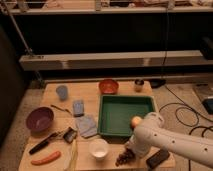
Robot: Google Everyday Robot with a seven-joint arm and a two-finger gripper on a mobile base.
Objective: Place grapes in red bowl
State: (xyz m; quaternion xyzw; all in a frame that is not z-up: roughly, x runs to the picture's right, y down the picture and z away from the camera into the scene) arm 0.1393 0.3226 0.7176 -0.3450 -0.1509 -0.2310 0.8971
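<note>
Now, grapes [124,158]: low in the frame, right of centre, lying on the table [50,102] near its front edge, between the white bowl [98,148] and a dark block [157,158]. They do not look lifted.
Gripper [132,149]: at the end of the white arm that reaches in from the lower right, set down right against the upper right of the bunch, probably to take it. I cannot tell whether it is wide, narrow or already holding the berries.
Red bowl [108,86]: upper centre, at the table's far edge, well apart from the grapes. Nothing dark shows inside, so the placing is not yet done.
Green tray [120,112]: between grapes and red bowl, so the carry will likely need height to clear its walls.
Orange fruit [135,121]: at the tray's near right corner, just beside the arm, where it could be nudged.
Purple bowl [40,119]: left of the frame, well apart and out of the route.
</note>
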